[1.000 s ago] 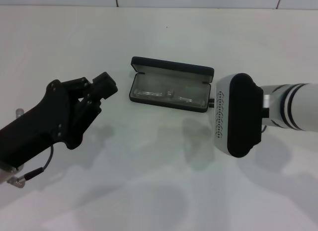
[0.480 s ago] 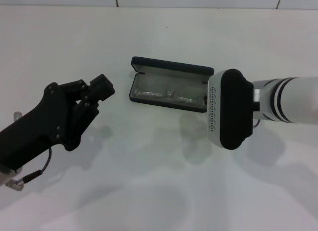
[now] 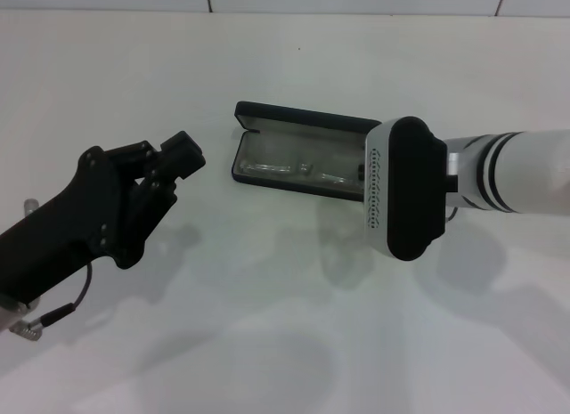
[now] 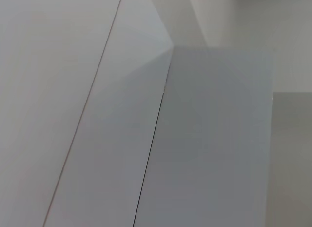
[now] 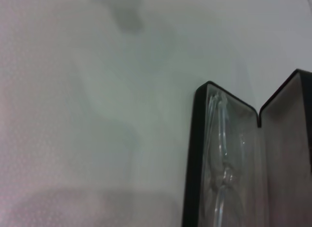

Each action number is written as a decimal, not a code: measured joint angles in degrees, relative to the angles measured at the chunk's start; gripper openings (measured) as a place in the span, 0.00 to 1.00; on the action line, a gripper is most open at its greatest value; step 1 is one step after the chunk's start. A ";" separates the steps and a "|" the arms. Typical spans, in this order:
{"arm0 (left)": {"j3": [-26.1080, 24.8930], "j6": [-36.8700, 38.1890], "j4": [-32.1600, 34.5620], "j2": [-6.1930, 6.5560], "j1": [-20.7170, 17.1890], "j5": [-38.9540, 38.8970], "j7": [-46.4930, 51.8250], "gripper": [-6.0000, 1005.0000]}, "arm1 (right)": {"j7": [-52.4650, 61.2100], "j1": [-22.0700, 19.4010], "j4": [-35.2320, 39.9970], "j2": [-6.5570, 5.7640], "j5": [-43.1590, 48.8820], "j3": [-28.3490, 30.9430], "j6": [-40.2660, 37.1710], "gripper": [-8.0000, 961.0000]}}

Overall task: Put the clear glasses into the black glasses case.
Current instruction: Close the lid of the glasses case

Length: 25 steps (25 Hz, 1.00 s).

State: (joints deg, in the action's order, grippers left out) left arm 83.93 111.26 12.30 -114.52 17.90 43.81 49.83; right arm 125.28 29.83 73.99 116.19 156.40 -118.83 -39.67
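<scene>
In the head view, the right gripper (image 3: pixel 370 184) is reaching in from the right side, its white and black wrist body lying across the right end of the black glasses case (image 3: pixel 303 156) and hiding that end; I cannot tell how its jaws are standing. Compared with one second ago, this arm is now further left and is covering more of the case. The case is lying open on the white table (image 3: pixel 285 325), and the clear glasses (image 3: pixel 294 169) are lying inside its lower half. The left gripper (image 3: pixel 183 156) is hanging to the left of the case, well apart from it, its black fingers pressed together on nothing, almost where it was. The left wrist view is showing only pale flat surfaces. In the right wrist view, the open case (image 5: pixel 195 154) is holding the glasses (image 5: pixel 222 163).
</scene>
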 joint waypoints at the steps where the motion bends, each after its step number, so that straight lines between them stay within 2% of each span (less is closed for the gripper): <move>1: 0.00 0.00 0.00 0.00 0.01 -0.02 0.00 0.08 | 0.00 0.16 -0.20 0.00 -0.14 0.00 0.09 0.04; 10: 0.01 0.00 0.00 0.00 -0.06 -0.16 0.00 0.08 | -0.22 3.28 -4.02 0.00 -3.06 -0.08 1.29 0.05; 25: 0.00 0.00 0.00 0.00 -0.28 0.11 0.00 0.08 | -0.32 3.42 -4.91 -0.09 -1.52 0.39 2.98 0.05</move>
State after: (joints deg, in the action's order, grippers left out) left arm 83.93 111.27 12.30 -114.52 17.62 43.92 49.83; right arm 124.96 33.25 69.08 116.10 154.88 -118.44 -36.68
